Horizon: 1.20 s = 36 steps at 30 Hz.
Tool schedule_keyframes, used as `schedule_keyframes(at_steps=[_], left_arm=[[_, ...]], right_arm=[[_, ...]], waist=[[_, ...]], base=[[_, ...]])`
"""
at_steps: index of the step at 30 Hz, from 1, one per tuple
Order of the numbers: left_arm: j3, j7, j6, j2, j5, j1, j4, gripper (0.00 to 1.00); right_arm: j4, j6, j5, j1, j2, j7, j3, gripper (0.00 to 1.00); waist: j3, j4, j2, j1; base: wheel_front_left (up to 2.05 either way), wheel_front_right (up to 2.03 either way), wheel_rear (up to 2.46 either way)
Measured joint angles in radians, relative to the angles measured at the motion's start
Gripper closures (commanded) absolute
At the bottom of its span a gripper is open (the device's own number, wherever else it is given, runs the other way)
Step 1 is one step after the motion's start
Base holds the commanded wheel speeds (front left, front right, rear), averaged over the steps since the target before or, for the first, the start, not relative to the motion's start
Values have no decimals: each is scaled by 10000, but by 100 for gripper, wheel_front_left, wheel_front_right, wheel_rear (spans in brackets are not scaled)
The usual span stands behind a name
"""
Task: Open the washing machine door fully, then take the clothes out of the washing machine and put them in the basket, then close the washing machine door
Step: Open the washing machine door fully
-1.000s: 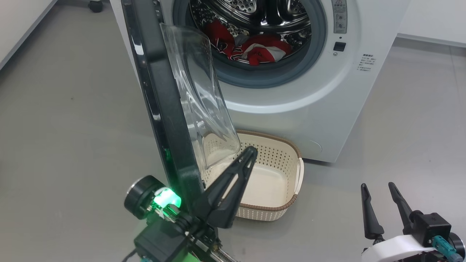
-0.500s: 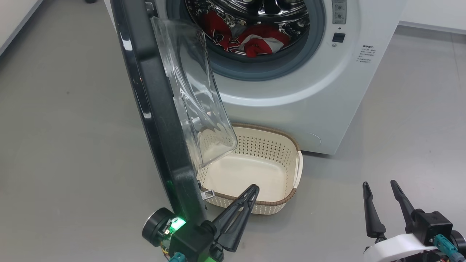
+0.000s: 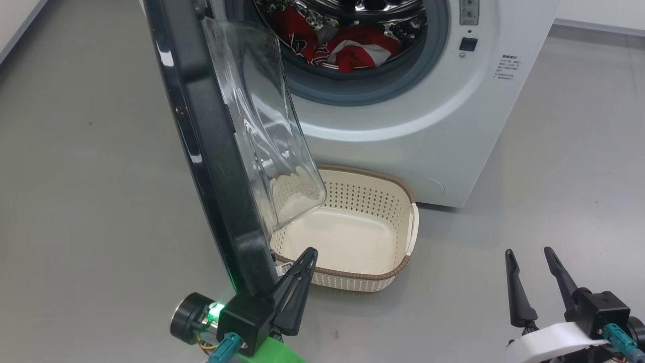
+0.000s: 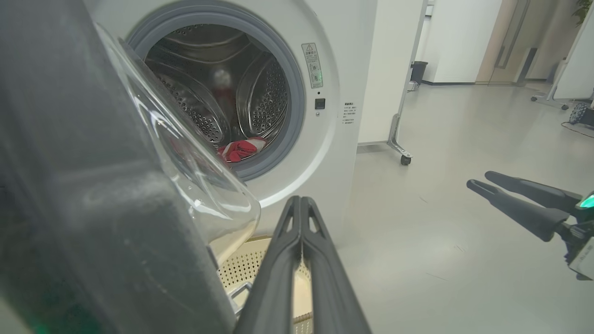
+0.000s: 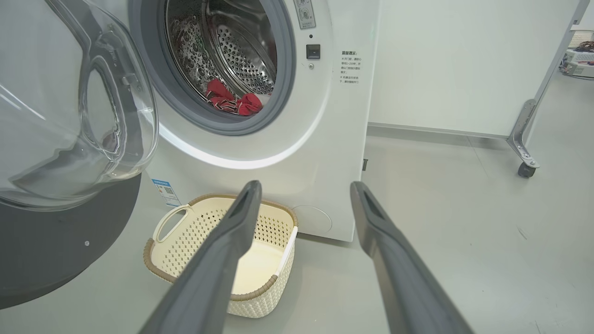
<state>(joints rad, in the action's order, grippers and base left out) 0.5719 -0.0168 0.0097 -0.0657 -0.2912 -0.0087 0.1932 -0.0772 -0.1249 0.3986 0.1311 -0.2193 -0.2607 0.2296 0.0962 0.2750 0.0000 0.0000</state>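
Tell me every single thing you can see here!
washing machine: one, white, behind the basket
washing machine door: one, black with clear glass bowl, open, at the left
clothes: one heap, red and white, inside the drum
basket: one, cream with brown rim, empty, on the floor
wheeled panel: one, white, right of the machine
left gripper: black, shut, by the door's lower edge
right gripper: black, open, lower right

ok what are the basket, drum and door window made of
Basket: matte cream plastic, moulded perforations, brown woven-look rim. Drum: shiny metal, likely stainless steel, mirror-bright with punched holes. Door window: clear and glossy, glass or plastic; cannot tell which.
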Motion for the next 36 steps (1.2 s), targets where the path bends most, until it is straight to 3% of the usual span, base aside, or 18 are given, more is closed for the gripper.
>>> schedule_keyframes(at_steps=[10, 36], left_arm=[[-244, 167, 384, 17, 13, -4, -313, 100], [-583, 725, 786, 150, -174, 228, -671, 100]], right_arm=[[44, 6, -56, -95, -6, 0, -13, 0], [178, 31, -144, -39, -222, 0, -178, 0]], waist=[[118, 80, 0, 0], [184, 916, 1, 0]], base=[[0, 0, 0], [0, 0, 0]])
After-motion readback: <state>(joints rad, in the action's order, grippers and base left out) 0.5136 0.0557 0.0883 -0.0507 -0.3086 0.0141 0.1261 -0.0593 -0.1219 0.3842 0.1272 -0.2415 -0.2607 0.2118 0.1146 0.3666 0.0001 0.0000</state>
